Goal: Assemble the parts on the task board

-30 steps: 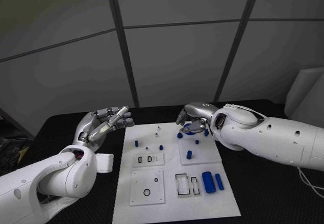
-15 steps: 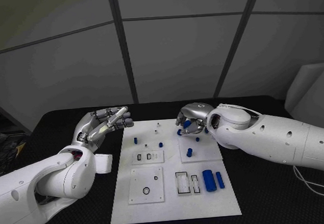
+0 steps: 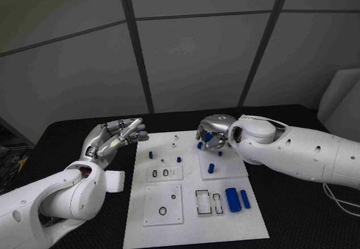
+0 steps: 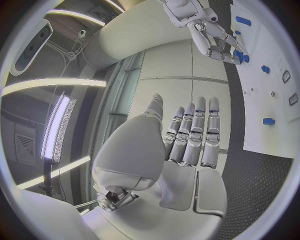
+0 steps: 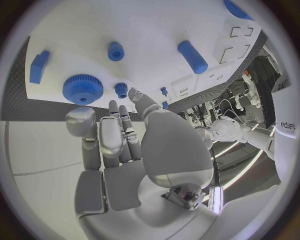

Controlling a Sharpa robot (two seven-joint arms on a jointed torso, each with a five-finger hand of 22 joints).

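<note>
The white task board (image 3: 195,228) lies mid-table. My right hand (image 3: 213,132) hovers over its far right part, fingers reaching down beside a blue gear (image 3: 215,147) and holding nothing. The right wrist view shows that gear (image 5: 82,89) flat on the board (image 5: 156,30) just past the fingertips (image 5: 113,107) of the right hand (image 5: 125,150), with a small peg (image 5: 121,89) next to it. My left hand (image 3: 115,137) is raised beside the board's far left corner, its fingers (image 4: 190,135) straight and empty. A large blue cylinder (image 3: 231,200) and a thinner one (image 3: 244,198) lie near right.
Small blue pegs (image 3: 150,156) (image 3: 179,159) (image 3: 211,168) stand in the board's far half. Rectangular slots (image 3: 203,204) and a ring recess (image 3: 163,212) sit in the near half. Black table (image 3: 308,219) surrounds the board; a cable (image 3: 353,207) trails at the right.
My right hand has come a little lower over the gear. The left hand stays as it was. The whole picture has shifted slightly.
</note>
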